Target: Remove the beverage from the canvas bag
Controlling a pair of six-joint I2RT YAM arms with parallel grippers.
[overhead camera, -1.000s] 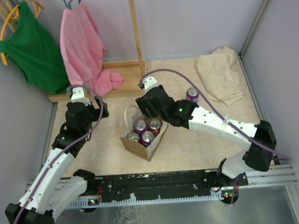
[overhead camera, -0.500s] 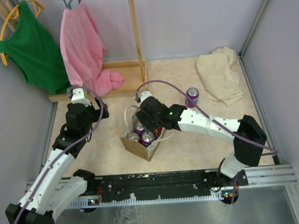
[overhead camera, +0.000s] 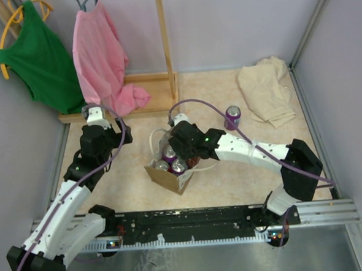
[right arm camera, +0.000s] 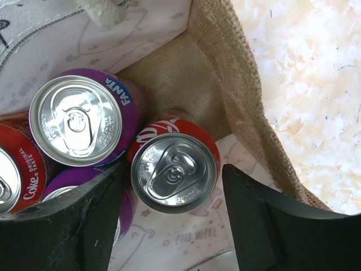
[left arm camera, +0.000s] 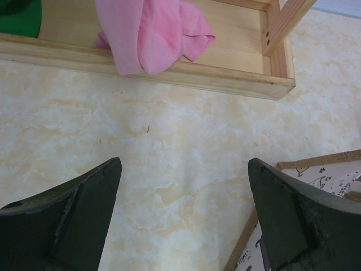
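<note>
The tan canvas bag (overhead camera: 164, 176) stands at the table's middle, mouth up, with several cans inside. My right gripper (right arm camera: 174, 212) is open and reaches into the bag's mouth. Its jaws straddle a red cola can (right arm camera: 174, 169) with a gap on each side. A purple Fanta can (right arm camera: 79, 120) stands beside it, and another red can (right arm camera: 14, 169) shows at the left edge. The bag's burlap wall (right arm camera: 225, 84) is just right of the cola can. My left gripper (left arm camera: 183, 217) is open and empty above bare table, left of the bag, whose edge (left arm camera: 316, 169) shows at its right.
A purple can (overhead camera: 232, 116) stands on the table right of the bag. A beige cloth (overhead camera: 264, 90) lies at the back right. A wooden rack base (left arm camera: 169, 73) with a pink garment (overhead camera: 99, 54) and a green garment (overhead camera: 35, 55) is at the back left.
My right gripper has moved from above the bag down into its mouth, over the red cola can. The left arm has not moved.
</note>
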